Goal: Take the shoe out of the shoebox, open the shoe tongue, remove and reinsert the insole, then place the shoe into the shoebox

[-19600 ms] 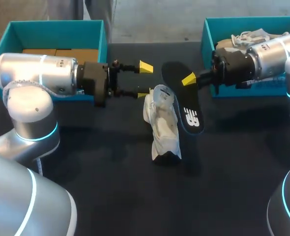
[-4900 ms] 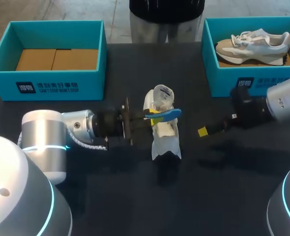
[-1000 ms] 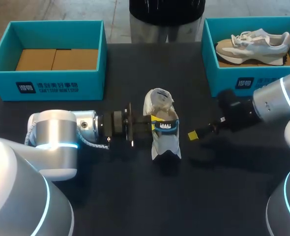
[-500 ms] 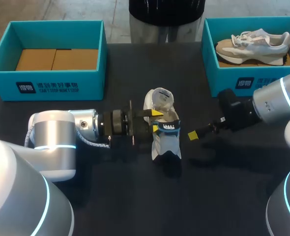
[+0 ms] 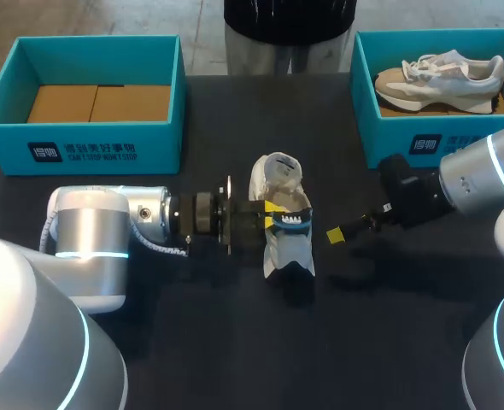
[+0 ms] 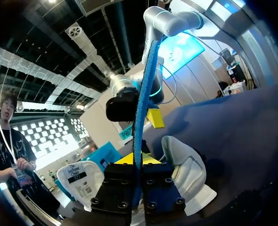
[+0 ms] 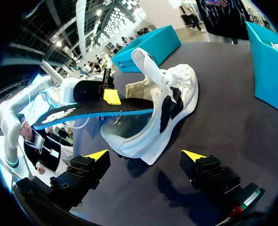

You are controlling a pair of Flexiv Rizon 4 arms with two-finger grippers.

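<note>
**Insole's half in, so here's how I'd finish the feed**

The shoe (image 5: 284, 248) stands on its sole mid-frame on the desk (image 5: 235, 342), opening facing up. The left tool (image 5: 267, 219) is clamped on the insole (image 5: 291, 219), whose front end is just inside the opening. The right tool (image 5: 336, 235) sits just beside the shoe on its other side, spread wide and holding nothing.

This looks like the reinsert step, roughly halfway through the job. I'd keep the insole flat to the footbed and slide it toward the toe, not into the side wall. The shoe looks light and will probably skid, so the free tool should brace it or hold the tongue back first. I'd let go only once the heel end has dropped past the collar.

On views: the head view gives the layout, with one box (image 5: 98, 152) at upper left and another box (image 5: 389, 145) at upper right holding a second shoe (image 5: 440, 73). It hardly shows the insole, though. The right wrist view shows it side-on, its front end in the opening, most of its length out, the tongue lifted. The left wrist view shows it edge-on between the fingers, which confirms the pinch.
</note>
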